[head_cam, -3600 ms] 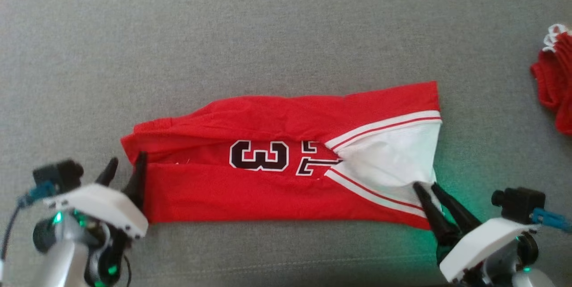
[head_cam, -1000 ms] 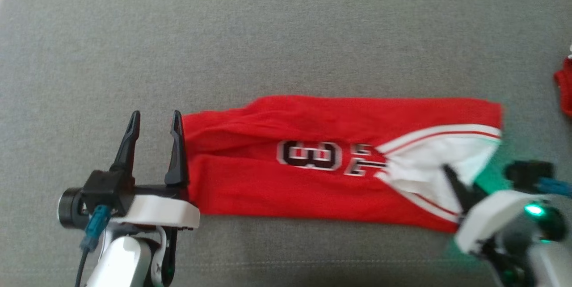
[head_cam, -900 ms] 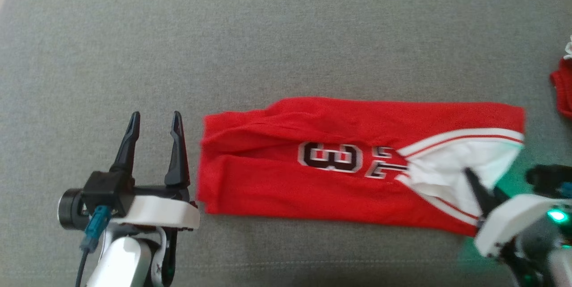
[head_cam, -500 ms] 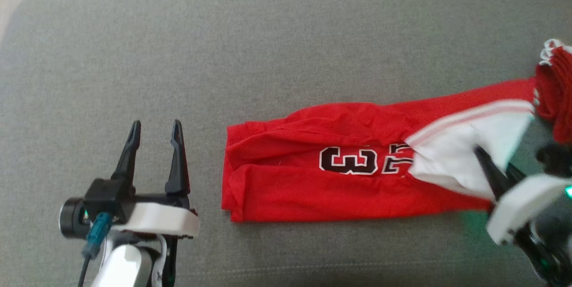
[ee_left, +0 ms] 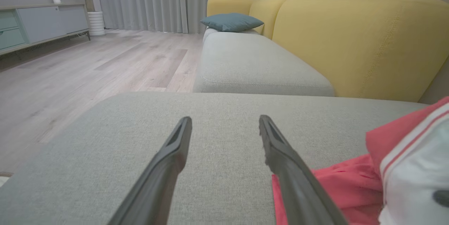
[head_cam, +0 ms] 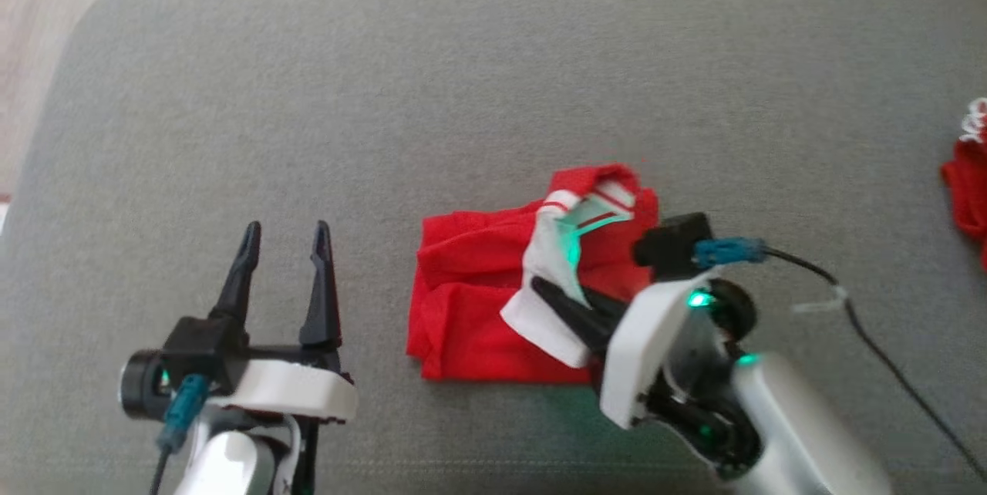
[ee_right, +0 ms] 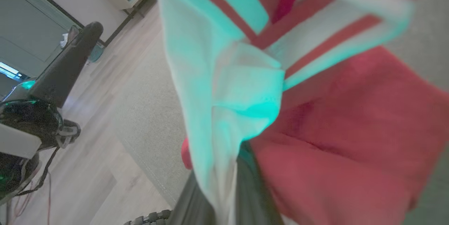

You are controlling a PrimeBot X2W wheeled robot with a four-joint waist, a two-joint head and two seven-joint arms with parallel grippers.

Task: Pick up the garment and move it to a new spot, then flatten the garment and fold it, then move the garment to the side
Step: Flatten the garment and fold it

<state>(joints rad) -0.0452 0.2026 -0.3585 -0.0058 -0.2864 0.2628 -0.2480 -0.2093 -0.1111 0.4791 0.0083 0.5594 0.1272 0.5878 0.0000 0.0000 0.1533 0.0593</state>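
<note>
The garment [head_cam: 470,302] is a red jersey with white panels, lying on the grey cushion [head_cam: 463,79] at the centre. My right gripper [head_cam: 544,291] is shut on its white end and holds that end up over the red body, so the cloth is doubled over. In the right wrist view the white cloth [ee_right: 224,95], tinted green, drapes over my fingers [ee_right: 252,190], with red fabric to the right. My left gripper [head_cam: 285,237] stands open just left of the garment, nothing between its fingers [ee_left: 175,148]. The garment's edge [ee_left: 336,190] lies beside its right finger.
Another red cloth [head_cam: 968,194] lies at the cushion's far right edge. Wooden floor [head_cam: 46,32] lies beyond the cushion's rounded left corner. Ahead of the left gripper are a yellow sofa back [ee_left: 350,42], a second grey seat [ee_left: 245,63] and a blue pillow [ee_left: 231,21].
My right gripper has swung left with the white end, doubling the long garment over onto itself. The head view has shifted. The left gripper stays open and has let go of the garment.
</note>
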